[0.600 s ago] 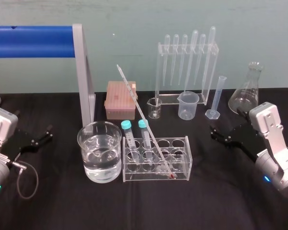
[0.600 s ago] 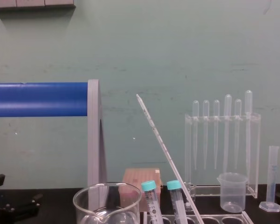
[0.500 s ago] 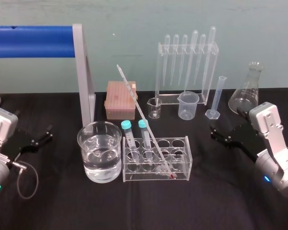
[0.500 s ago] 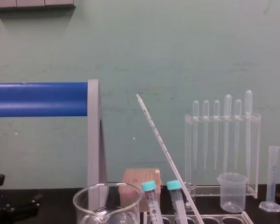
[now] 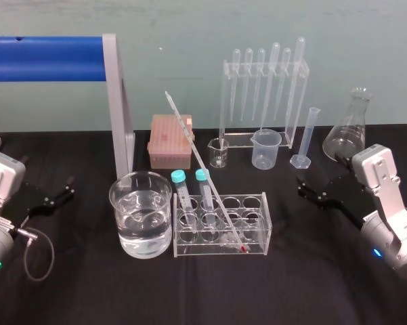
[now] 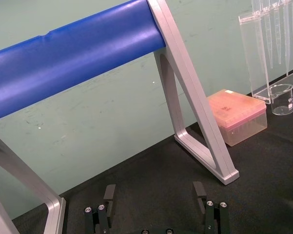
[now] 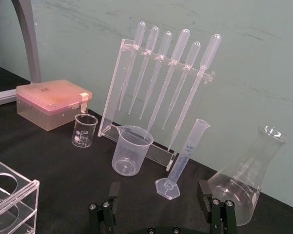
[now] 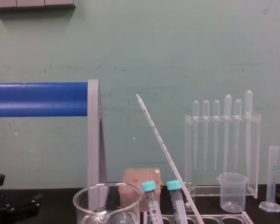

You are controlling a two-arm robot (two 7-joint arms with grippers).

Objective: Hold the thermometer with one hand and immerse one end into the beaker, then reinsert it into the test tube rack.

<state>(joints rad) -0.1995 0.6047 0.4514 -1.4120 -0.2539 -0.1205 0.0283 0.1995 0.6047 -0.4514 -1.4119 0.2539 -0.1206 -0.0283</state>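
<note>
Thermometer (image 5: 204,169) stands in the rack (image 5: 254,233) at mid-table (image 5: 88,284). Its reddish bulb sits low at the rack's front, right of centre. The stem leans back and to the left; its top end is above the pink box (image 5: 169,139) in the head view. In the chest view the thermometer (image 8: 165,151) rises as a slanted line past two teal-capped tubes (image 8: 149,186). Nothing holds it.

Beaker (image 5: 119,203), part-filled with clear liquid, is just beside the rack's left end. I cannot tell whether they touch.

Right gripper (image 5: 302,187) is low over the table to the right of the rack, well apart from it and from the thermometer, with its fingers pointing to the back and somewhat left. In the right wrist view the right gripper (image 7: 158,190) has its fingers spread wide with nothing between them. Ahead of it are the pipette stand (image 7: 161,92), plastic cup (image 7: 131,151), cylinder (image 7: 185,156) and flask (image 7: 246,185).

Left gripper (image 5: 69,188) is at the table's left side, left of the beaker and apart from it. In the left wrist view the left gripper (image 6: 154,192) has its fingers spread and empty, facing the blue bar (image 6: 73,53) and its grey frame.
</note>
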